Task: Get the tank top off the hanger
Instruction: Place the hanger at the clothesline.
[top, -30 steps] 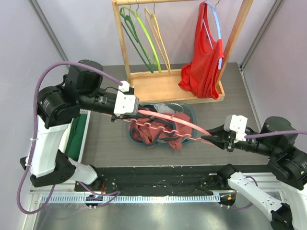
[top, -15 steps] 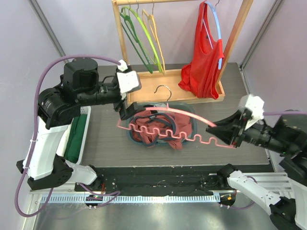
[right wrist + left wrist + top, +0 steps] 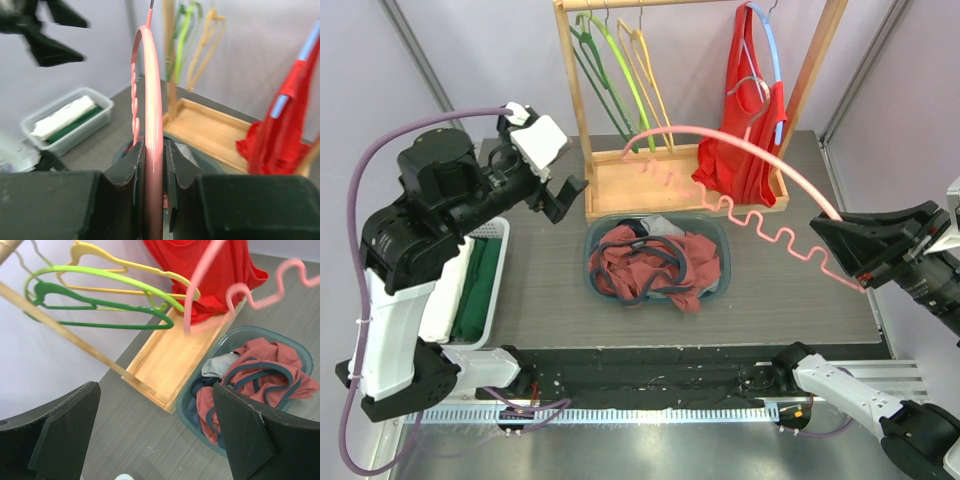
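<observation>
Pinching hanger (image 3: 152, 90) end; right claw (image 3: 154, 152)

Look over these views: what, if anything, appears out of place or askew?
The pink hanger is off the rack, bare, slanting in mid-air, pinched by the right gripper. Clothes lie crumpled in the basket.

Found smooth plastic with a slight sheen on the pink hanger (image 3: 154, 110); same finish on the green hangers (image 3: 105, 272) and the yellow hanger (image 3: 86, 247). Recorded soft, matt, crumpled cloth for the tank top (image 3: 655, 268) and the red garment (image 3: 745, 140); smooth teal plastic for the basket (image 3: 723, 240). Noted pale, smooth, bare-looking wood on the rack (image 3: 655, 185); matt grey wood-grain on the counter (image 3: 545, 290). Logged matt black plastic on left fingers (image 3: 65, 432) and right fingers (image 3: 122, 175).
</observation>
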